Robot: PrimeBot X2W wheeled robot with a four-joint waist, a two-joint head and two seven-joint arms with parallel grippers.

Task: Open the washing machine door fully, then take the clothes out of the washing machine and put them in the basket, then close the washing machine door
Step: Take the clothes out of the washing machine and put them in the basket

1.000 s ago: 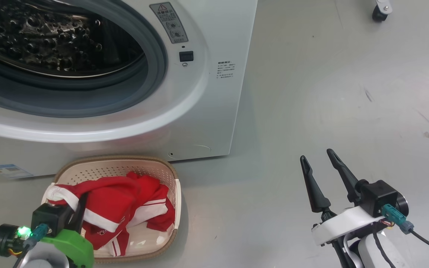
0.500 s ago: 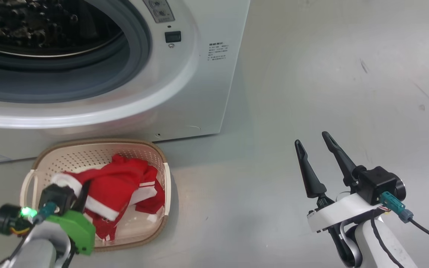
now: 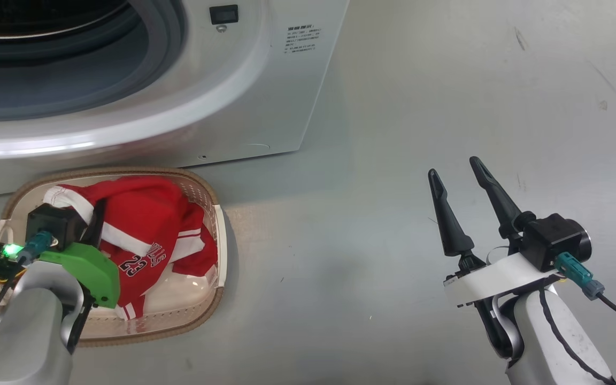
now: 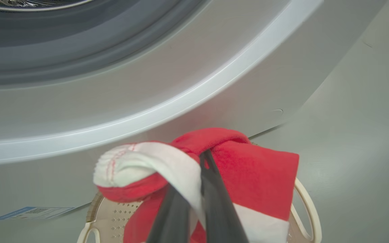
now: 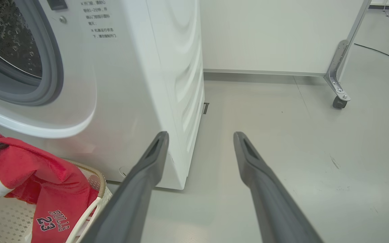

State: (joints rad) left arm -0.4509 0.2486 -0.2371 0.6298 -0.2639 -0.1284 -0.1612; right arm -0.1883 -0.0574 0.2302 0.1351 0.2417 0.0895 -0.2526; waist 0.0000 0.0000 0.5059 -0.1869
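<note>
Left jaws: closed tight on a bunched fold of the clothes (image 3: 147,214), at the white-trimmed edge.
Right jaws: spread wide, holding nothing, over bare floor (image 3: 393,107), well apart from the basket on the robot's right.
Clothes: a red jersey with white stripes, pinched at the top and hanging down into the basket (image 3: 153,321), its lower part already lying on the cream bottom.
Basket: on the floor directly under the left jaws, with its long axis running left to right along the front of the machine.
Deciding relation: the held fold sits above the basket's far-left part and inside the rim, so I judge that opening the jaws would drop it straight in.
Nearer arm: the left.
Washing machine (image 3: 265,107): just behind the basket, its opening above. I cannot tell whether anything is left in the drum.
</note>
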